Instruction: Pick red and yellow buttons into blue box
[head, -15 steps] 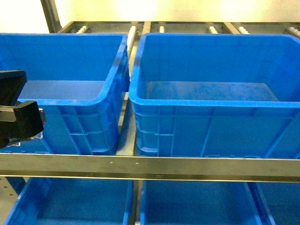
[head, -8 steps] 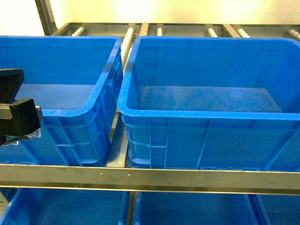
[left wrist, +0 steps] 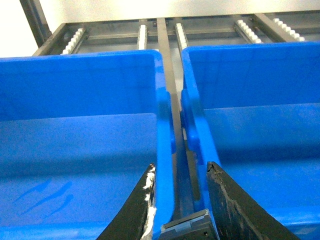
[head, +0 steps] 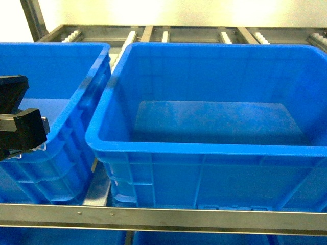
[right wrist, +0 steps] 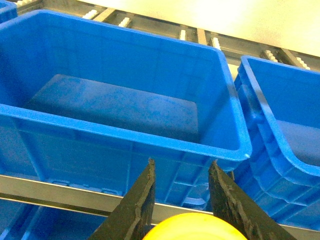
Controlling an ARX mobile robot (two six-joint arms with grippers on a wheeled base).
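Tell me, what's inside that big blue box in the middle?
Nothing that shows: the blue box has a bare floor, no buttons in it yet. The strip of floor just behind its near wall is hidden. The yellow button sits in the right claw, outside the box.

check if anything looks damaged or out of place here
Nothing is spilled or askew: the large blue plastic crate sits square on the metal rack. One oddity: the left gripper has white chipped wear along the inner edge of one black jaw.
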